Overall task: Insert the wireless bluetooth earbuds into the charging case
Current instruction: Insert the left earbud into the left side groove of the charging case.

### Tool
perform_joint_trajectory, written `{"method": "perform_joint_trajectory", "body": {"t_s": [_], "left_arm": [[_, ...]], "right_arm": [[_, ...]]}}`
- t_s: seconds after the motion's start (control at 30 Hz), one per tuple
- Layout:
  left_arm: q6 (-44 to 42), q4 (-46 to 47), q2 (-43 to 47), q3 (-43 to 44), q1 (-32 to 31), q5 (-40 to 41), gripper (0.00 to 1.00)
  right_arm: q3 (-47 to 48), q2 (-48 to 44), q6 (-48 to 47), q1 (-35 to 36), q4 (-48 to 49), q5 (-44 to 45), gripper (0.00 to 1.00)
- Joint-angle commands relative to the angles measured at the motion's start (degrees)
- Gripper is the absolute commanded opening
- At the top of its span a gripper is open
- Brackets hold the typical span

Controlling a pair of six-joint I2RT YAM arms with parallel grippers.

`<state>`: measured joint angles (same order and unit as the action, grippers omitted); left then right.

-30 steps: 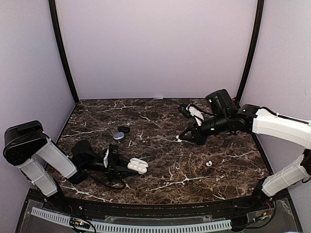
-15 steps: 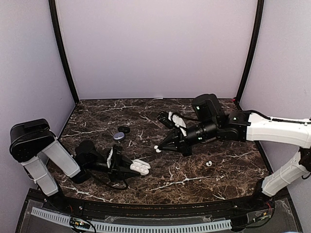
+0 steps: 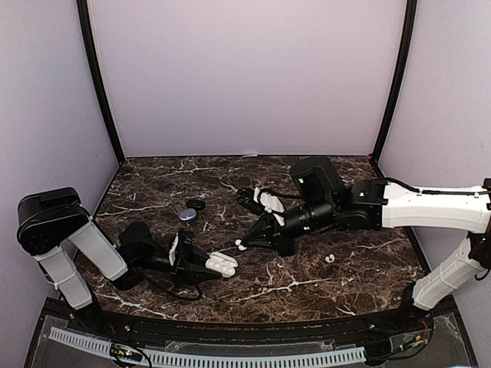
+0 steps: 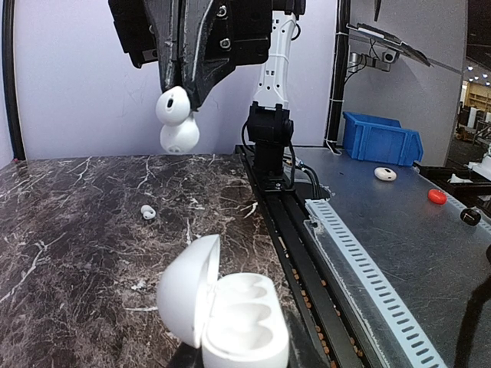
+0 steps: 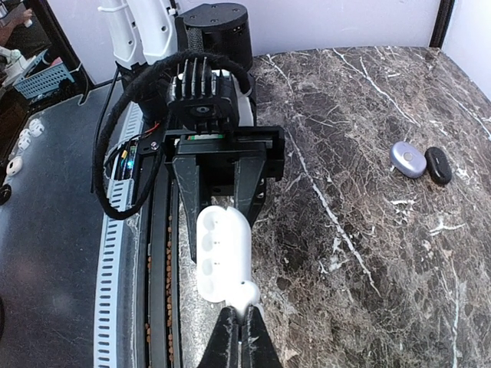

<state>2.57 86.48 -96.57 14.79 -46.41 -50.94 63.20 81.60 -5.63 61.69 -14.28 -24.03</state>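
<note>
While left gripper [image 3: 197,261] clamps the open white case [image 3: 219,264], right gripper [image 3: 241,245] pinched tight on white earbud [image 4: 179,136], poised above it.

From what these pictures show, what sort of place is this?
Probably a robotics lab cell: a dark marble-pattern tabletop boxed in by plain lilac walls, with a grey workbench and blue plastic bin beyond it.

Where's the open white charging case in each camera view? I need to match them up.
Top external: open white charging case lower left of centre, in the left gripper.
Left wrist: case bottom centre, lid raised.
Right wrist: case centre, just above the right gripper.
Shared landmark: white earbud pinched by that gripper, in all views.
</note>
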Motion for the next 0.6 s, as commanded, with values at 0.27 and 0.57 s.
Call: {"method": "perform_joint_trajectory", "body": {"t_s": [0.27,0.57], "left_arm": [[-5.3,0.6,3.5,-1.1,-1.0,1.1,0.12],[-16.0,-8.7,9.2,-0.9,-4.8,10.8,0.11]], "right_arm": [[0.9,-1.3,-1.4,1.8,2.7,0.7,0.0],[0.6,-1.6,-2.9,2.2,3.1,-1.5,0.0]]}}
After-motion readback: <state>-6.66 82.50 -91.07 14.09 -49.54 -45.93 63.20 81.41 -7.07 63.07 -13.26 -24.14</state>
